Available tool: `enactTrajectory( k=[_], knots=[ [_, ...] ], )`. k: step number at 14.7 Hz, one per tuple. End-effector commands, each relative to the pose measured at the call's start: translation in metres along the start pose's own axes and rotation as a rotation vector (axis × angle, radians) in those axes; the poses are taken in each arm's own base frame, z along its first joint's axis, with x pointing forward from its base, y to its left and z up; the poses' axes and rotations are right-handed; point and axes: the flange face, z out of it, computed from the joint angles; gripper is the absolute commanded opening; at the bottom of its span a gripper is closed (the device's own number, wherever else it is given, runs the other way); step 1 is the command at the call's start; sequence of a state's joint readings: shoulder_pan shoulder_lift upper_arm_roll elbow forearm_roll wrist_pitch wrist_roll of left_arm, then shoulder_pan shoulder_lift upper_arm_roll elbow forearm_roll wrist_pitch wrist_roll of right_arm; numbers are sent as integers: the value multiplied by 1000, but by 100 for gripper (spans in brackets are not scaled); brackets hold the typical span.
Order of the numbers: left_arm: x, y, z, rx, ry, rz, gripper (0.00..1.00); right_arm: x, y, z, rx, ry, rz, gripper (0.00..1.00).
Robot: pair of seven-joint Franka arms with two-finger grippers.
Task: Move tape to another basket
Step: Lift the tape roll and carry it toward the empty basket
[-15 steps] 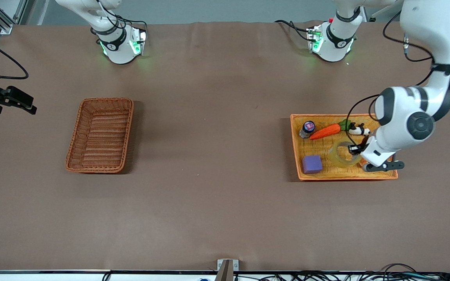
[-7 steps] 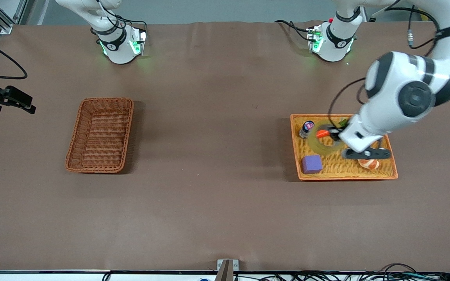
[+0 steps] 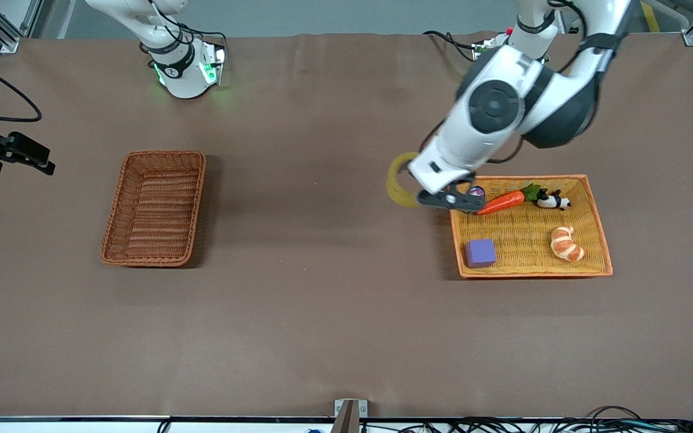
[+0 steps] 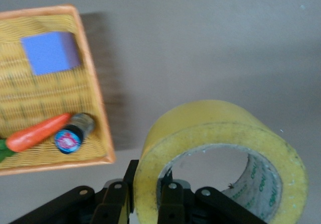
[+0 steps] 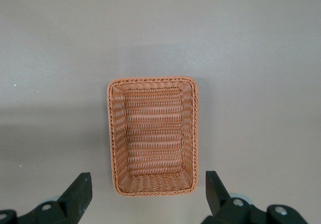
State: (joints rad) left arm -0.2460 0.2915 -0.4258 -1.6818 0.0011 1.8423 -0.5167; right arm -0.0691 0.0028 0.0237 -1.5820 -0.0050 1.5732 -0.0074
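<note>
A robotics lab: two white Franka arm bases [image 3: 187, 69] bolted on a brown cloth-covered table [image 3: 322, 313], cables [image 3: 563, 426] along its edge.

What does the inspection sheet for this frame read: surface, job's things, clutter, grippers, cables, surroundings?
Surface: brown table.
Job's things: tape in the left gripper, lifted over the table beside the tray; basket empty, toward the right arm's end.
Clutter: purple cube, carrot, croissant, panda toy, small bottle in the tray.
Grippers: right gripper open, over the basket, waiting.
Cables: along the table edge.
Surroundings: grey floor, metal frame parts.
</note>
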Motion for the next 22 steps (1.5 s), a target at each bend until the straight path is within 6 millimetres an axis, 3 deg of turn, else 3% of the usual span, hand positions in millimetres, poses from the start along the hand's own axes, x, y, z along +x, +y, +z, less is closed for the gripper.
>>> enactTrajectory(
  k=[1, 3, 5, 7, 10, 16, 19, 20, 22],
  knots=[
    [-7, 69, 29, 7, -45, 37, 5, -6, -4, -2, 3, 10, -10, 100],
    [-4, 114, 57, 4, -67, 24, 5, -5, -6, -2, 3, 12, -15, 100],
    [9, 136, 93, 1, -96, -13, 6, -6, -5, 2, 3, -4, -14, 100],
    [10, 158, 123, -3, -116, -16, 7, -5, -5, 5, 3, -4, -14, 100],
    [14, 176, 155, -53, -80, 1, 9, 3, -7, 13, 5, 9, -17, 100],
    [30, 190, 219, -46, 29, 19, 14, 13, -16, 25, 20, 6, -31, 100],
    [32, 195, 224, -65, 63, 24, 16, 15, -39, 41, 20, 8, -62, 100],
    [36, 197, 228, -86, 82, 22, 22, 15, -53, 48, 22, 13, -85, 100],
    [37, 205, 237, -105, 91, 26, 25, 15, -82, 64, 24, 26, -130, 100]
  ],
)
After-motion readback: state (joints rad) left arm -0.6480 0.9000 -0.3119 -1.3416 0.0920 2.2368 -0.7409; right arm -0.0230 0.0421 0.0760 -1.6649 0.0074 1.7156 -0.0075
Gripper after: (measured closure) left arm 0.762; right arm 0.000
